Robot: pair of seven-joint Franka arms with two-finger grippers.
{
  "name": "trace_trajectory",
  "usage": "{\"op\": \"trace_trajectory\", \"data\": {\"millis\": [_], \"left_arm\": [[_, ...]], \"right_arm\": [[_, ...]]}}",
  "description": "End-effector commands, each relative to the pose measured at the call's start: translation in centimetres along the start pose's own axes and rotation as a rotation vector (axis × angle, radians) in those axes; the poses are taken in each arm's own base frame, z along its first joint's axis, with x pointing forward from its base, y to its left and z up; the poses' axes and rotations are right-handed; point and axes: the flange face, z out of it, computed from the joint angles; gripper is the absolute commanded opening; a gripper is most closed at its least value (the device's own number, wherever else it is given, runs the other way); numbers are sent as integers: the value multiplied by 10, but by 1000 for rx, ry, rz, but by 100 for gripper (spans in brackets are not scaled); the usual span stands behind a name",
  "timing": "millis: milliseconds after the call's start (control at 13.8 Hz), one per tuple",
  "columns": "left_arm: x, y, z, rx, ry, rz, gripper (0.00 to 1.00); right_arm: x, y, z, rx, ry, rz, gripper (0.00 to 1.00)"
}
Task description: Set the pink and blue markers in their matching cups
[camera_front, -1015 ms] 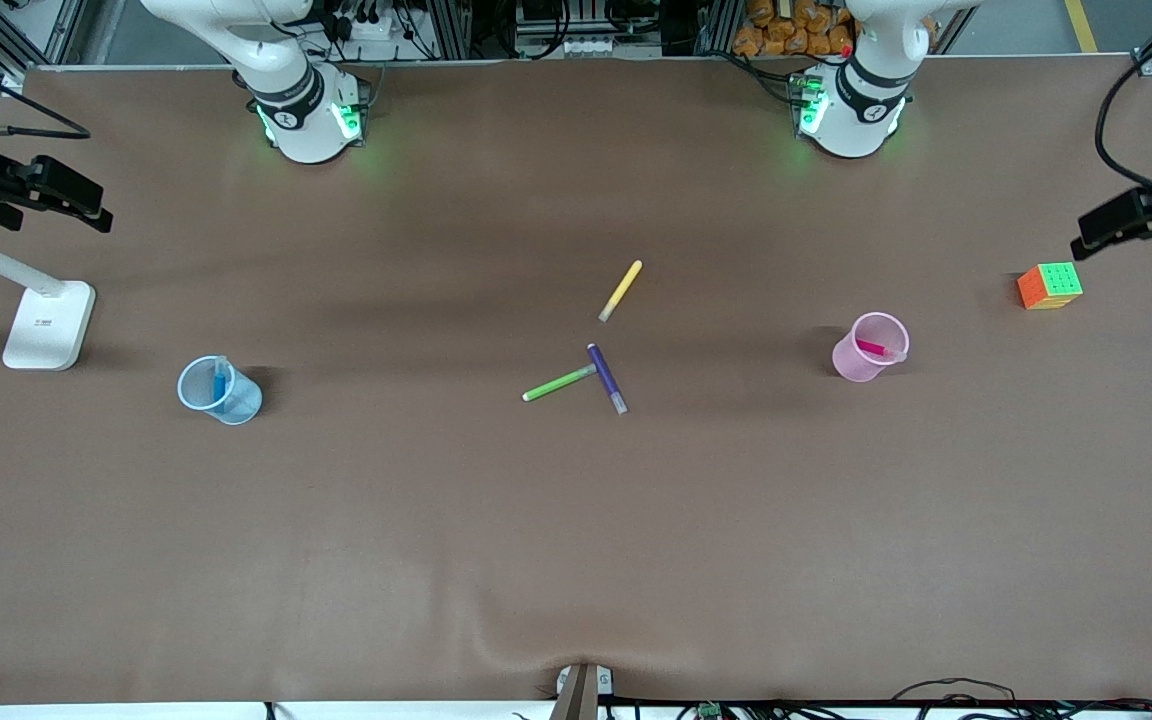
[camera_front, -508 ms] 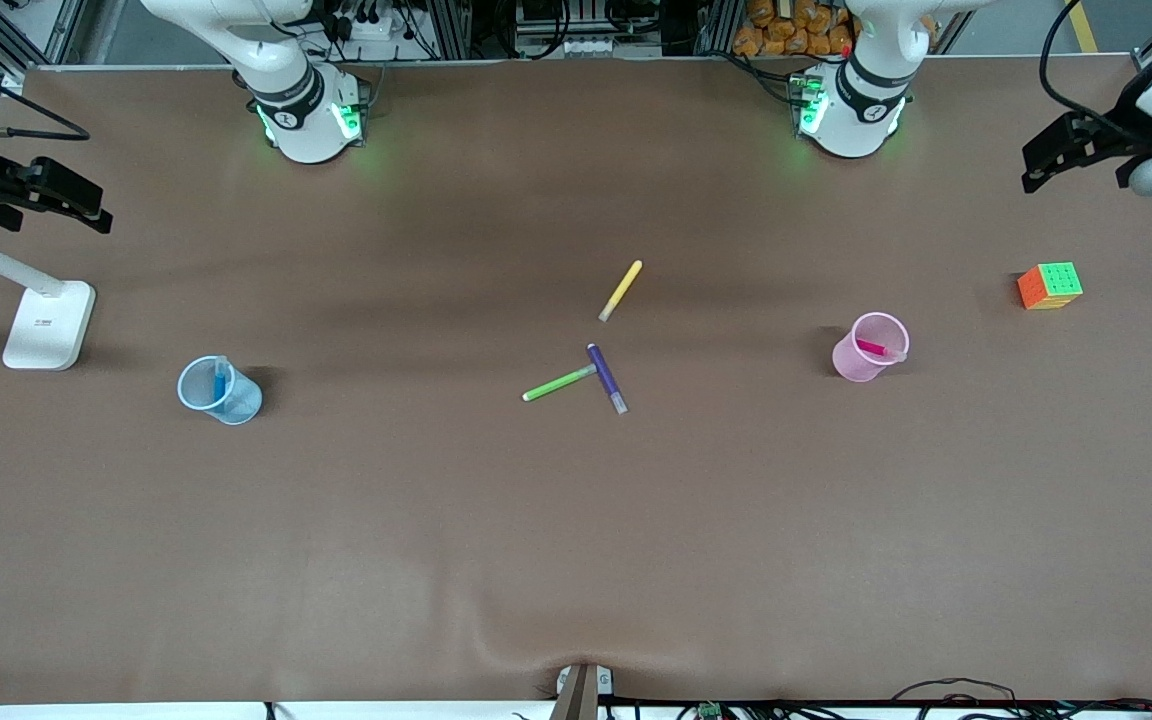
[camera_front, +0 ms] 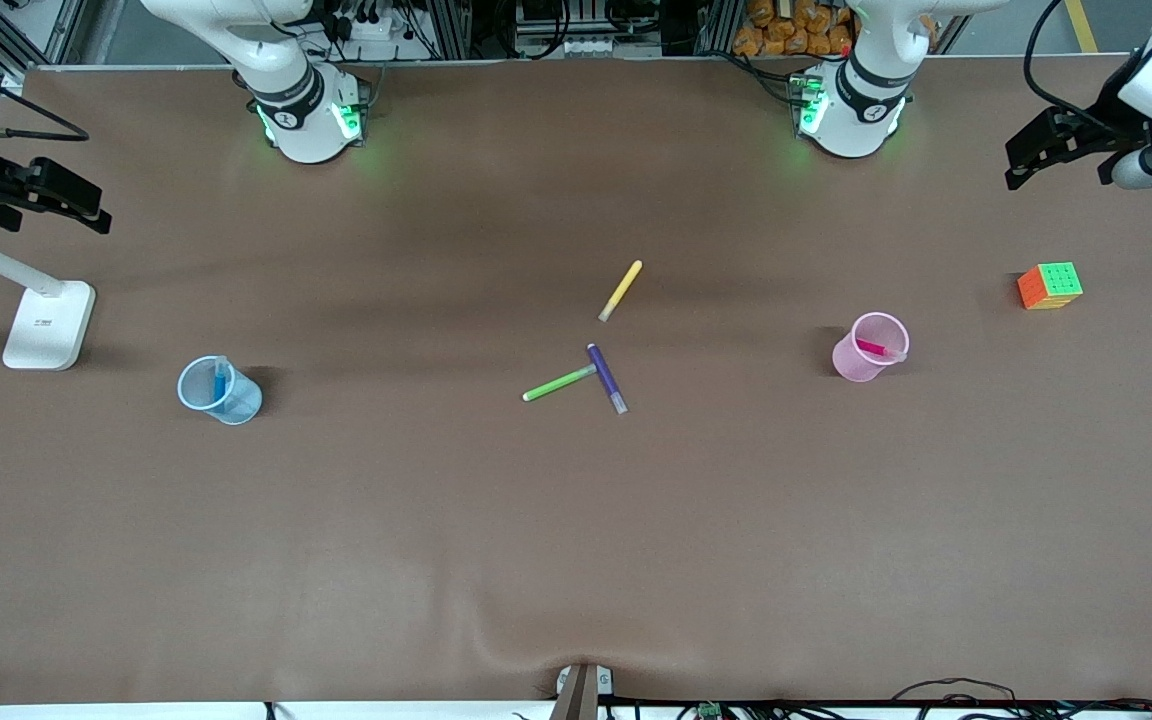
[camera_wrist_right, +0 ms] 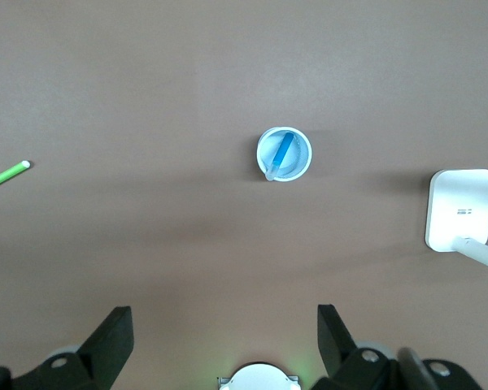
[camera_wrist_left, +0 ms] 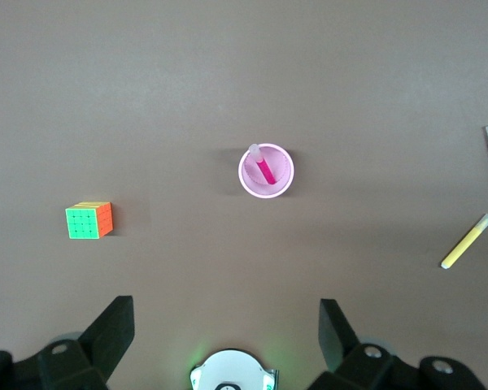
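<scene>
The pale pink cup [camera_front: 851, 362] stands toward the left arm's end of the table with the pink marker [camera_front: 876, 348] leaning inside it. The pale blue cup [camera_front: 241, 403] stands toward the right arm's end with the blue marker [camera_front: 220, 381] inside it. My left gripper [camera_front: 1036, 150] is open and empty, high over the table's end; its wrist view shows the pink cup [camera_wrist_left: 246, 175] and pink marker [camera_wrist_left: 265, 169] below. My right gripper [camera_front: 76, 200] is open and empty, high over the other end; its wrist view shows the blue cup [camera_wrist_right: 302, 158] and blue marker [camera_wrist_right: 282, 152].
A yellow pen [camera_front: 621, 290], a green pen [camera_front: 559, 383] and a purple pen [camera_front: 607, 378] lie at the table's middle. A colour cube [camera_front: 1049, 286] sits beside the pink cup toward the table's end. A white lamp base [camera_front: 48, 323] stands near the blue cup.
My left gripper has drawn back at the same height toward its base side of the table. The right arm, cups and pens have not moved.
</scene>
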Motion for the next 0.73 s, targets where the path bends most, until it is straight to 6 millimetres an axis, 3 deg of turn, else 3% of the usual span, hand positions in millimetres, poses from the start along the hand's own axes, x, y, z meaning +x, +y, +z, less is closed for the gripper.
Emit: {"op": "trace_trajectory", "data": {"millis": [0,653], "left_arm": [[-1,-3,-8,-17,21,-28,100],[2,2,-19,-17,18,-19,100]], "right_arm": [[-1,2,0,-8,-5,8,100],[0,3,1,-7,-6,9,100]]}}
